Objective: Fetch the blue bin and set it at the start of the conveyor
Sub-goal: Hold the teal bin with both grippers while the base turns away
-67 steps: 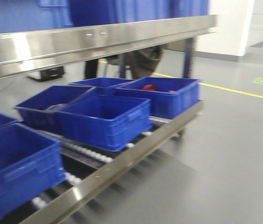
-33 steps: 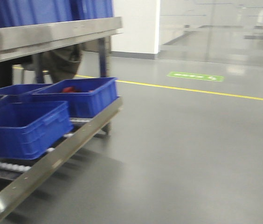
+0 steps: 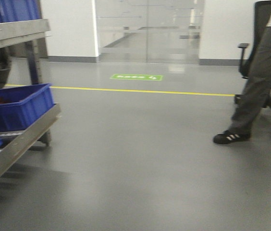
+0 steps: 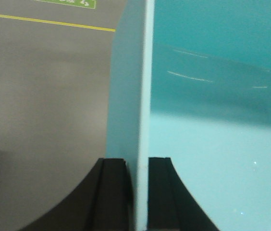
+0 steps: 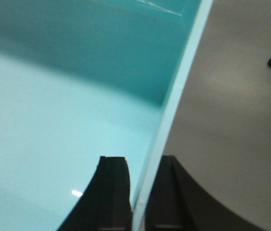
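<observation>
Left wrist view first: the left gripper point(image 4: 138, 163) is pinched onto one side wall of the blue bin point(image 4: 212, 96), one finger inside, one outside. Right wrist shows the same deal, with the right gripper point(image 5: 140, 162) clamped on the opposite wall, so the bin hangs between the arms above the floor point(image 4: 44, 96). Out front there's a rack point(image 3: 25, 137) with dark blue bins point(image 3: 20, 103) near left, someone's legs point(image 3: 253, 91) on the right, then a yellow line point(image 3: 140, 91) and glass doors point(image 3: 147, 29) far back. The rack has conveyor rollers. My take: it's the carry phase, so level arms, a firm squeeze, and a wide berth around that person.
</observation>
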You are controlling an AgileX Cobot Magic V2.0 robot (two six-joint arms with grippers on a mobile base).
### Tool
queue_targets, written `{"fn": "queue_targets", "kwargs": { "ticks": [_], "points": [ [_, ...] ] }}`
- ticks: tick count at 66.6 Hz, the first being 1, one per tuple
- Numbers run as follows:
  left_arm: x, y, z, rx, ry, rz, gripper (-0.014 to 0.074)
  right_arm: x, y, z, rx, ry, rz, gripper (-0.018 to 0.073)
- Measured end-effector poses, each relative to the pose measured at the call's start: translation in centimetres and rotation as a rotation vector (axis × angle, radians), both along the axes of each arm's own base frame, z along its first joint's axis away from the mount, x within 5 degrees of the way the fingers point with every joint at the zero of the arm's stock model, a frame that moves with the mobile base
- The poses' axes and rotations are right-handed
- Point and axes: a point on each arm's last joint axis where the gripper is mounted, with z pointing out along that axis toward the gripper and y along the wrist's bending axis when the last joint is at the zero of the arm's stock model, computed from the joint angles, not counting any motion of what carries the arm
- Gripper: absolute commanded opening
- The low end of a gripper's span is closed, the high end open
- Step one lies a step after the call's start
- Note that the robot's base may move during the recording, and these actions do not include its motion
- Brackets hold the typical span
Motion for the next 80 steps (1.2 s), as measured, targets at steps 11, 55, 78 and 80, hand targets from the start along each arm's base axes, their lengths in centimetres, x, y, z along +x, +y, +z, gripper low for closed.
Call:
{"fn": "queue_targets", "kwargs": {
  "ticks": [11, 55, 78, 80],
  "points": [
    [0.00, 0.00, 0.00, 0.000, 0.000, 0.000, -0.0111, -0.02, 0.00, -0.03, -0.001, 0.004, 0.000, -0.0151],
    [0.00, 0.00, 0.00, 0.000, 0.000, 0.000, -0.0111, -0.03, 0.00, -0.05, 0.000, 0.007, 0.000, -0.0151],
    [0.00, 0.00, 0.00, 0.000, 0.000, 0.000, -0.0111, -0.03, 0.00, -0.05, 0.000, 0.007, 0.000, -0.0151],
    [0.00, 0.00, 0.00, 0.000, 0.000, 0.000, -0.0111, -0.03, 0.00, -0.05, 0.000, 0.007, 0.000, -0.0151]
  ]
}}
